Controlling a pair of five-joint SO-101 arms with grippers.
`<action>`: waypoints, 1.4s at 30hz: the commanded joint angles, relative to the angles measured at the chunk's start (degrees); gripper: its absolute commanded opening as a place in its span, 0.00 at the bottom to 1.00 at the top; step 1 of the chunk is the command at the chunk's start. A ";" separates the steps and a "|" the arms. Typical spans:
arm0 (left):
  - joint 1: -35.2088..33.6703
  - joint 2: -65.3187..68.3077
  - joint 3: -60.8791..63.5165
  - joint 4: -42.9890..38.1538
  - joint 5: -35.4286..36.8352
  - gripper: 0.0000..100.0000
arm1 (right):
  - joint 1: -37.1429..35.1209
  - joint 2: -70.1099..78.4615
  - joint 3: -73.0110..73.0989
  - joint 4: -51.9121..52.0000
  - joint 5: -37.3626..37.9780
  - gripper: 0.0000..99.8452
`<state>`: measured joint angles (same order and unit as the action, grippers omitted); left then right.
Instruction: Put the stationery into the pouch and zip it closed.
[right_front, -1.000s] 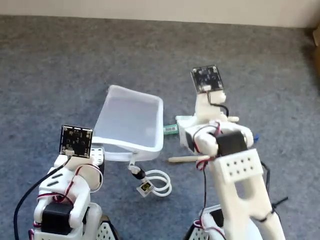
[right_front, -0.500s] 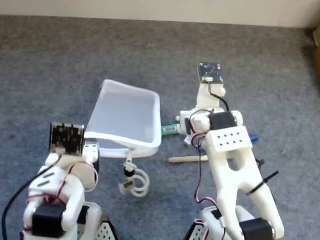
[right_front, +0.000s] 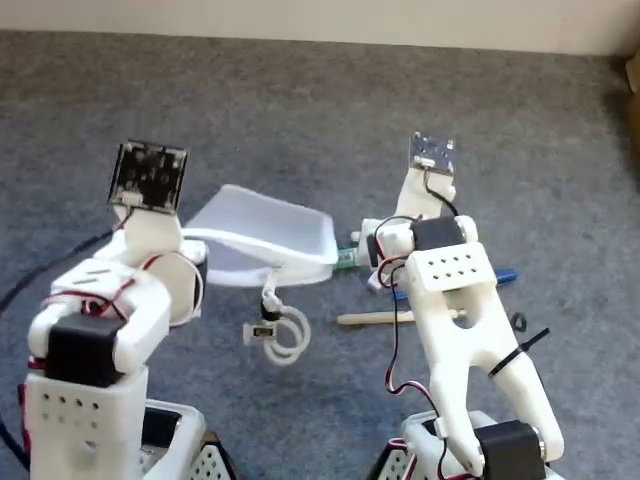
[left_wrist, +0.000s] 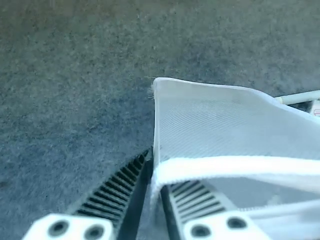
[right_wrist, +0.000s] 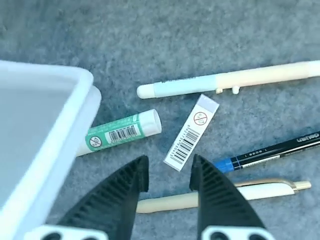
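Note:
The translucent white pouch (right_front: 268, 235) hangs tilted above the carpet, its near rim pinched in my left gripper (left_wrist: 156, 176), which is shut on it. My right gripper (right_wrist: 170, 162) hovers open over the stationery beside the pouch (right_wrist: 35, 115). Between and just beyond its fingers lies a small white barcoded eraser (right_wrist: 191, 132). Around the eraser lie a green glue stick (right_wrist: 122, 132), a pale blue and cream pen (right_wrist: 225, 80), a blue and black pen (right_wrist: 270, 152) and a cream pen (right_wrist: 220, 196). The high view also shows the glue stick (right_front: 345, 258), the blue pen (right_front: 502, 275) and the cream pen (right_front: 372, 318).
A white cord loop with a small tag (right_front: 282, 332) dangles from the pouch's near edge. Grey carpet (right_front: 300, 110) stretches open beyond the pouch and both arms. A pale wall edge runs along the far side.
My left arm has risen, lifting the pouch's near rim so the pouch tilts up off the carpet. The cord loop swung left. My right arm lowered a little over the stationery.

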<state>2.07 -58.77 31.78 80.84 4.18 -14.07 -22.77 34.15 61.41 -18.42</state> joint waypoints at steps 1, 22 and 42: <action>1.01 4.88 -12.70 2.29 2.81 0.02 | 0.75 -0.22 -2.77 -0.84 -0.70 0.13; -2.07 8.22 -1.98 -2.46 5.89 0.01 | 3.74 30.02 -24.40 6.29 -13.01 0.14; -2.15 8.22 -0.40 -2.46 5.63 0.01 | 6.11 47.25 -39.52 12.35 -14.95 0.09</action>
<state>0.57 -51.47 31.69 79.78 9.36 -8.26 25.67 -2.15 72.84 -32.92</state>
